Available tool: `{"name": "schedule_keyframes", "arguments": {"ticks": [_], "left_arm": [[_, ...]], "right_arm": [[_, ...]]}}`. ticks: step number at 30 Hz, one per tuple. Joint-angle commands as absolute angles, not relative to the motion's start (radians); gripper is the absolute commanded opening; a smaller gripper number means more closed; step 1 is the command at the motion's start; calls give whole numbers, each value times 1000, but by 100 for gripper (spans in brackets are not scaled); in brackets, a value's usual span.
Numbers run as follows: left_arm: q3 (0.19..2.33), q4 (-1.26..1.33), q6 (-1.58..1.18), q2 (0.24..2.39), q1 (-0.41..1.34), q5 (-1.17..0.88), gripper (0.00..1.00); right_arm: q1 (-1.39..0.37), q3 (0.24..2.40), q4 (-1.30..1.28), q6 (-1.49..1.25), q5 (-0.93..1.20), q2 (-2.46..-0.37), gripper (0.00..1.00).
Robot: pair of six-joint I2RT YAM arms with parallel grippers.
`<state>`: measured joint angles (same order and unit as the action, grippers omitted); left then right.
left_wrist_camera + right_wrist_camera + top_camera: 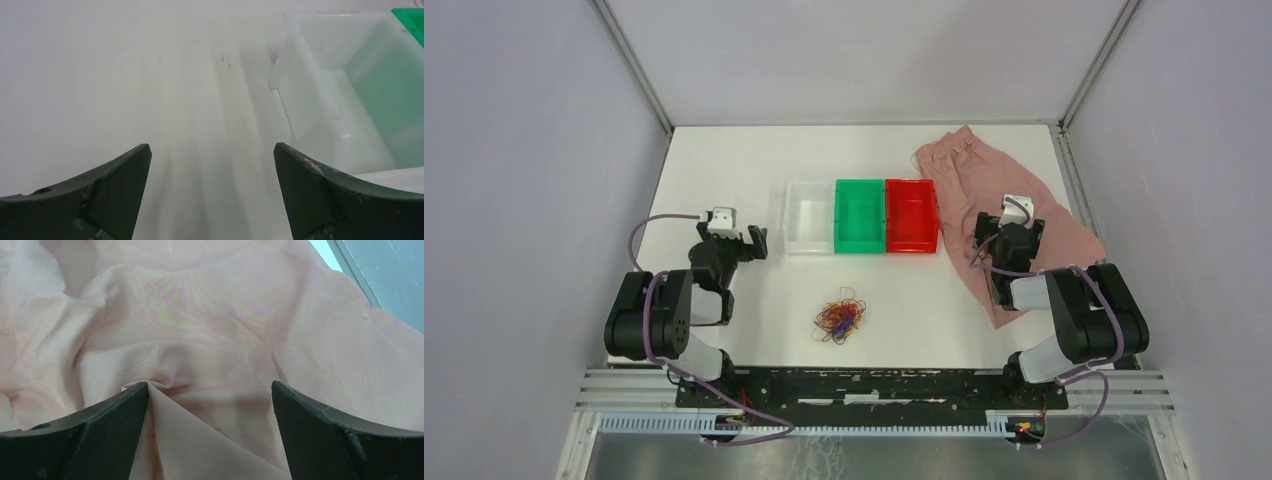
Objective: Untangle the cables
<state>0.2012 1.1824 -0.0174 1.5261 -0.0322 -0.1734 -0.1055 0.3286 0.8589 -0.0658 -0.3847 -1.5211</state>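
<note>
The cables (840, 316) lie in one tangled heap of thin purple, red and orange-yellow strands on the white table, near the front between the two arms. My left gripper (754, 243) is open and empty, well to the left of and behind the heap, low over bare table (211, 150) and facing the clear bin. My right gripper (1009, 238) is open and rests on the pink cloth (200, 330), far right of the heap, with a fold of cloth (200, 440) between its fingers. The cables do not show in either wrist view.
Three bins stand in a row behind the heap: clear (809, 231), green (860, 216) and red (912, 215). The clear bin also shows in the left wrist view (310, 85). The pink cloth (984, 190) covers the back right. Enclosure walls surround the table.
</note>
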Motion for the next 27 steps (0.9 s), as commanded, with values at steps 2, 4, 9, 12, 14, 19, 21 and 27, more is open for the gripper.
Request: {"name": "schedule_keyframes", "arguments": {"ticks": [2, 4, 9, 12, 14, 19, 21, 27], "left_arm": [[210, 1221, 15, 1517, -29, -156, 99], [210, 1221, 15, 1518, -29, -156, 99], [210, 1220, 15, 1518, -30, -156, 99], [211, 1220, 15, 1519, -29, -156, 99], [212, 1226, 12, 1516, -33, -164, 99], [388, 803, 18, 1384, -67, -258, 99], [522, 489, 56, 1349, -69, -325, 99], [871, -118, 221, 1358, -74, -592, 99]], "right_arm": [[-107, 351, 896, -68, -381, -1512, 99], [-107, 351, 896, -68, -382, -1512, 99], [-107, 351, 896, -68, -381, -1512, 99], [-105, 353, 890, -71, -378, -1512, 99], [-106, 354, 874, -82, -422, -1497, 99], [-104, 477, 491, -161, -541, -1260, 99], [-104, 494, 408, -224, -545, -1153, 99], [-100, 591, 52, -677, -655, -957, 99]]}}
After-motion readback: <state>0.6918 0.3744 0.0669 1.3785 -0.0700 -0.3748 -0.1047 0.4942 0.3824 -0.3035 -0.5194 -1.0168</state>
